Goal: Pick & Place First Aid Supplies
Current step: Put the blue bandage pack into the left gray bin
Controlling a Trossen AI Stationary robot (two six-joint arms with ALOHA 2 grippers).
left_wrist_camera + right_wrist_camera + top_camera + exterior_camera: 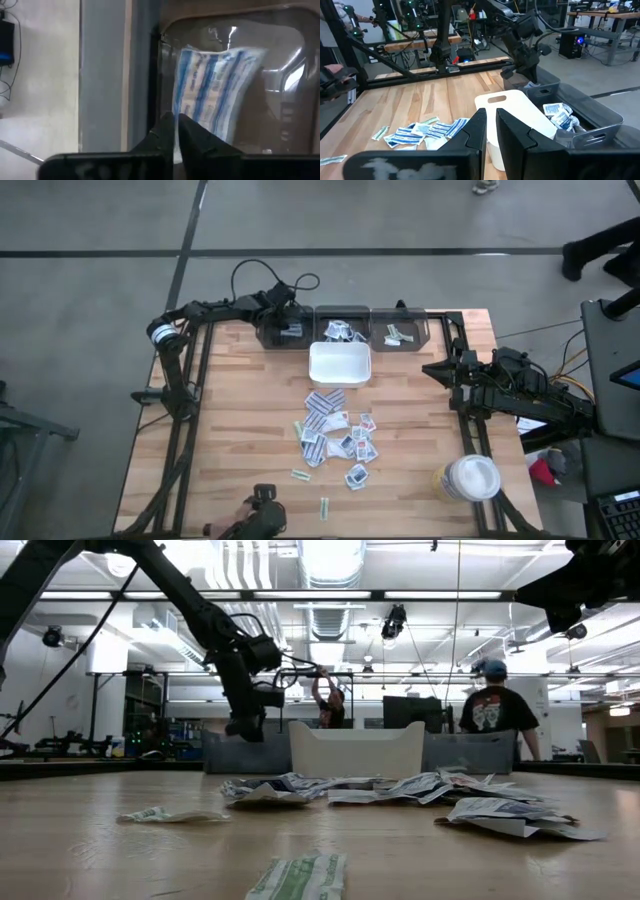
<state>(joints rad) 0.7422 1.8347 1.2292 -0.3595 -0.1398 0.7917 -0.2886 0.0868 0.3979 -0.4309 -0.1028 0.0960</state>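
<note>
One blue-striped packet (215,90), left-wrist-visible, bin-bound

No text, brand, number or sign is legible in any view. Blue-striped packet (215,90), left wrist view: bands of blue print, characters too blurred to read. Packets scattered on the worktop (400,480): printing visible, unreadable.

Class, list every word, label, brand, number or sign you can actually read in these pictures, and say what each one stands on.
None can be read.
Blue-striped packet at the left gripper: rows of blue print, too blurred to read.
Packets on the table: coloured print, too small.
Jar: yellowish label, too small.
Person's dark shirt: pale design on the back, not legible.
</note>
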